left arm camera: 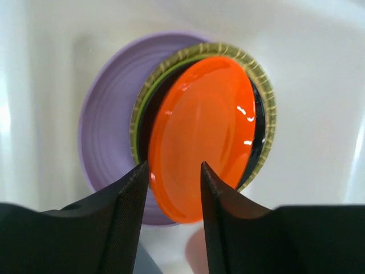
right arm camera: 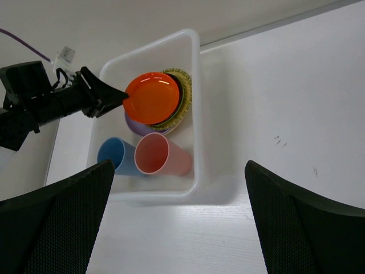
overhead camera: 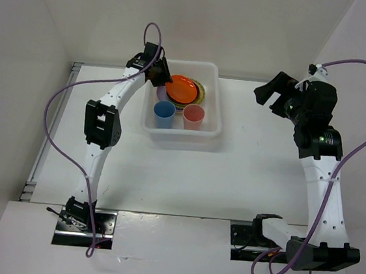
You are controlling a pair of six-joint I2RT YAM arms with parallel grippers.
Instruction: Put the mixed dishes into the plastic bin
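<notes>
The white plastic bin point(overhead camera: 182, 140) stands at the back middle of the table. Inside it a bright orange plate point(left arm camera: 205, 131) lies tilted on a stack: a lilac plate point(left arm camera: 108, 120), a tan woven plate point(left arm camera: 265, 97), a lime green sliver point(left arm camera: 149, 94) and a black edge point(left arm camera: 259, 117). A blue cup point(overhead camera: 164, 114) and a pink-red cup point(overhead camera: 193, 116) lie in the bin's near half. My left gripper point(left arm camera: 174, 165) is open at the orange plate's left rim. My right gripper point(overhead camera: 269, 94) is open and empty, raised to the right of the bin. The peach plate is hidden.
White walls close in the table on the left, the back and the right. The bin's near rim point(right arm camera: 194, 171) and the bare white table top point(right arm camera: 285, 114) show in the right wrist view. Purple cables loop from both arms.
</notes>
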